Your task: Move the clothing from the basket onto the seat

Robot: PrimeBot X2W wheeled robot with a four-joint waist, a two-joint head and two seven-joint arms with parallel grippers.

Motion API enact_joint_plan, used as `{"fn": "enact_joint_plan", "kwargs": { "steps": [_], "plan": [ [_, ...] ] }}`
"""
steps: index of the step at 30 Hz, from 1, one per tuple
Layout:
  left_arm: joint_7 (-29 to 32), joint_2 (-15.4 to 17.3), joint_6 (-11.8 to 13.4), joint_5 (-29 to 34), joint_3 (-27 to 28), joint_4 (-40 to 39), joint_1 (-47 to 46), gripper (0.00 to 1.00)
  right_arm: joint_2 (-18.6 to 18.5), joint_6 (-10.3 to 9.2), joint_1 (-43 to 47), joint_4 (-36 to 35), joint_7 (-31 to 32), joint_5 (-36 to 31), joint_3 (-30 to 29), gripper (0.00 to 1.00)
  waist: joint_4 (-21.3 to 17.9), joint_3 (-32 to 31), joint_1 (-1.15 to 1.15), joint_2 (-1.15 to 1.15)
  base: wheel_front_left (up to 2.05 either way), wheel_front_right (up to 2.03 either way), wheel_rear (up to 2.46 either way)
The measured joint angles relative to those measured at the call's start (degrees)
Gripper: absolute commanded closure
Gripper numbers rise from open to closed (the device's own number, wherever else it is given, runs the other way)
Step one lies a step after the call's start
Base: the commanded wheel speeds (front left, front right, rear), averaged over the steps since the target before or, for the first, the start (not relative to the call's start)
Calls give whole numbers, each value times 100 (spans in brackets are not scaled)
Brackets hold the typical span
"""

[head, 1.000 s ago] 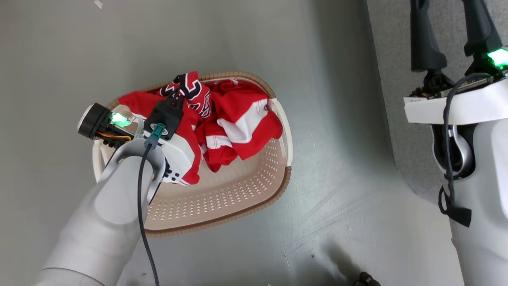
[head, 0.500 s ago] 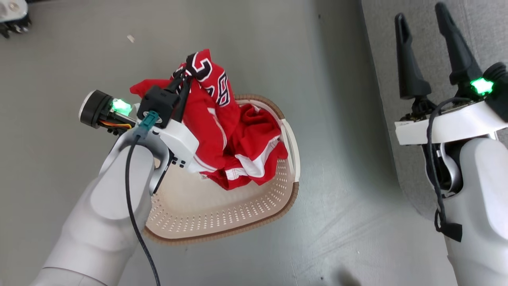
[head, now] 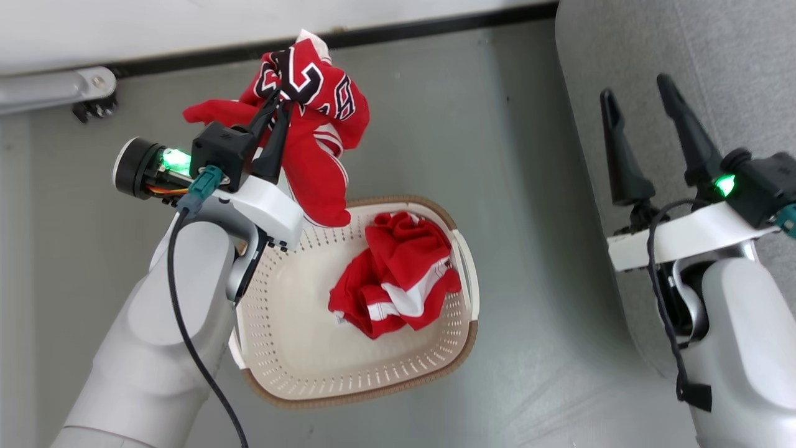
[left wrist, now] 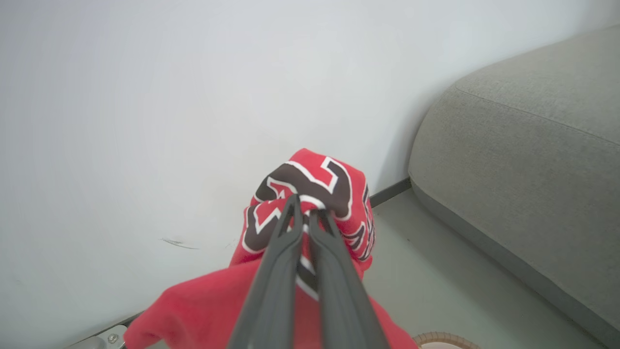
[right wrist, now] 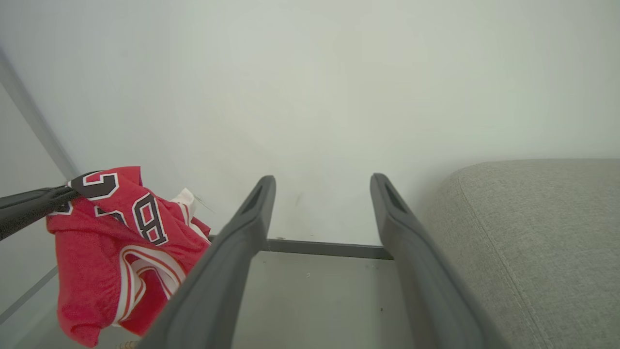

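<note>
We've got the L gripper [head: 278, 102] clamped tight on the numbered red jersey [head: 314, 174]. It pinches a bunch of fabric right at the black numerals, and the rest hangs down from the tips. The basket [head: 292, 354] sits on the grey floor [head: 510, 186] below that gripper and back toward our forearm. The jersey's lowest fold overlaps the basket's far rim in head view; touching or not, we can't tell. The 2nd red garment [head: 398, 280], w/ white stripes, lies crumpled inside the basket on the side nearer the R gripper [head: 634, 87], well apart from the L fingers. The R gripper is spread wide w/ nothing betw. its fingers, and it hovers over the edge of the seat [head: 734, 56]. The seat lies well off to the right of the L gripper, across bare floor. A white wall [left wrist: 145, 97] stands ahead of both grippers.
</note>
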Motion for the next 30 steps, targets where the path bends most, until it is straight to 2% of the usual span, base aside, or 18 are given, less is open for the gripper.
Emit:
{"fn": "enact_joint_plan", "kwargs": {
  "steps": [30],
  "plan": [
    [617,211,-153,-508,180,-513,1077,100,4,0,1484,506,0,8,388,0,372,-2081,0,0,0,0,0]
  ]
}}
